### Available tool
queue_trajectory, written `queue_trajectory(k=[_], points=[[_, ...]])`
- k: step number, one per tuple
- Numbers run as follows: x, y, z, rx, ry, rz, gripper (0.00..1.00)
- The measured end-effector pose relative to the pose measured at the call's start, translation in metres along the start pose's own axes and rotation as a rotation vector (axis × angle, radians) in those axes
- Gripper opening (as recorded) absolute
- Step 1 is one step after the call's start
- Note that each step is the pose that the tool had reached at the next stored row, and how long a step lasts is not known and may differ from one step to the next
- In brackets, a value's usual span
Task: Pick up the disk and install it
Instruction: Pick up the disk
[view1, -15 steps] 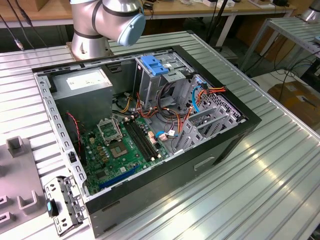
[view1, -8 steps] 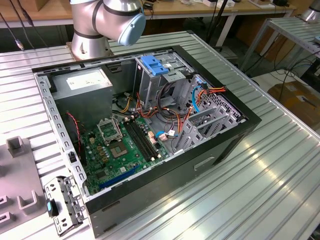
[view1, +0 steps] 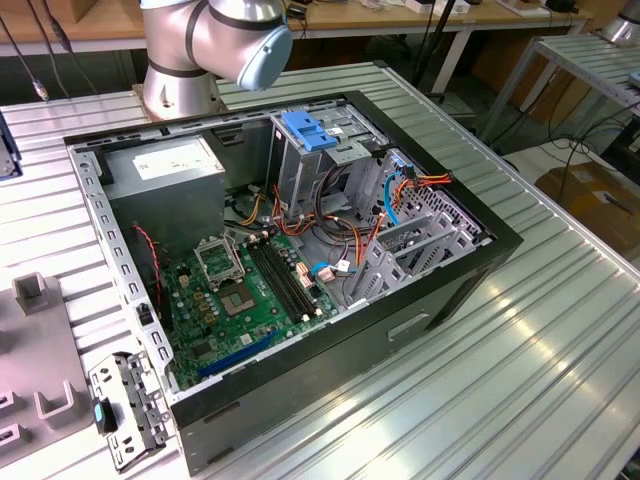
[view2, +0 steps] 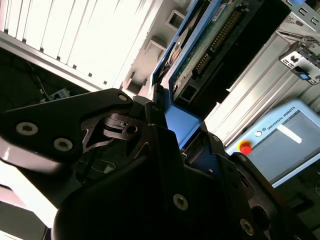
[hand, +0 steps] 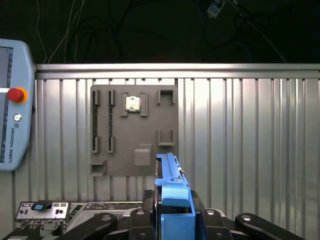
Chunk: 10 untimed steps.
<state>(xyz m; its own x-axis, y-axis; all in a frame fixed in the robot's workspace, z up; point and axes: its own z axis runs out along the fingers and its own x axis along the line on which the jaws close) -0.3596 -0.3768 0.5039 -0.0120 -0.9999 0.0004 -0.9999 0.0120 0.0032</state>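
The disk (hand: 171, 187) stands on edge in the first wrist view, its blue side rail facing the camera, above the ribbed metal table. My gripper (hand: 173, 216) is shut on the disk, with black fingers (hand: 145, 210) pressing it from both sides. The second wrist view shows the disk (view2: 200, 47) from below, with its green circuit board and connector row, and the blue rail (view2: 178, 120) running down into the gripper (view2: 175, 145). In the exterior view the open computer case (view1: 470, 270) lies on the table with its drive cage (view1: 330, 160) topped by a blue latch plate (view1: 308, 130).
A grey fixture plate (hand: 134, 131) with slots and a small chip (hand: 132, 103) lies on the table beyond the disk. A teach pendant (hand: 12, 105) sits at the table's edge. A metal bracket with a dark knob (view1: 125, 410) lies beside the case. The arm's base (view1: 185, 60) stands behind the case.
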Motion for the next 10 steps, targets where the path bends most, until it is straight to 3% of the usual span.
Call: queue_trajectory(k=[9,10], points=[[-0.0003,-0.0210,-0.0001,-0.0006,0.0000,0.000,0.37],[-0.0003,-0.0259,-0.0001,-0.0007,0.0000,0.000,0.37]])
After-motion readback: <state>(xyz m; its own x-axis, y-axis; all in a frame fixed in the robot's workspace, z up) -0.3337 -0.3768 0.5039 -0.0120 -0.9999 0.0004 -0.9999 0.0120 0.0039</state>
